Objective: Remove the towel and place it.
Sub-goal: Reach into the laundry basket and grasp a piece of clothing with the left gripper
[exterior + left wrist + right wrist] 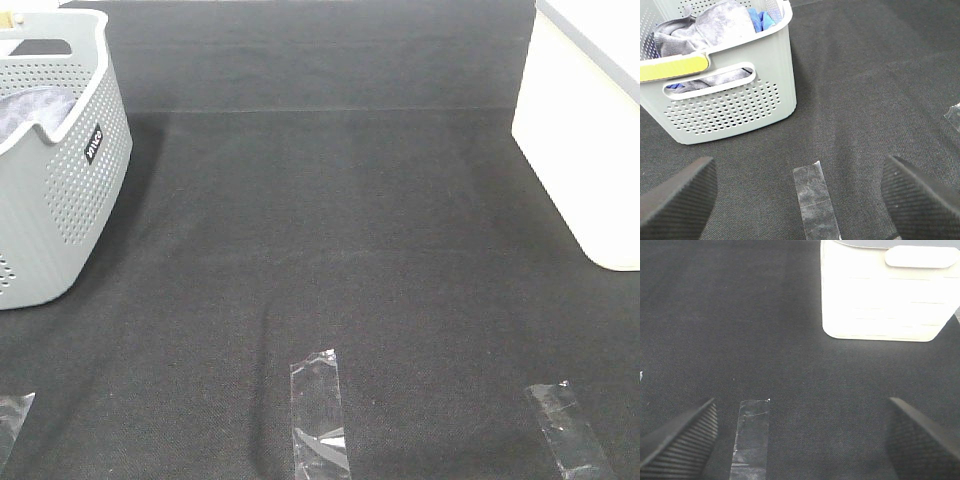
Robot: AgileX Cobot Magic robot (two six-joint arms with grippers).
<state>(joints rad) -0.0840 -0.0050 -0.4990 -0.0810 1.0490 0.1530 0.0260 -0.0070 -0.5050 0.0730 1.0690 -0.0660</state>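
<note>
The fluffy greyish-purple towel (720,22) sits in the grey holey plastic basket (740,115), ahead of the open, empty left gripper (797,167); the open right gripper (801,407) is farther.

Left claw (799,172), right claw (801,412) seemingly agape.
</note>
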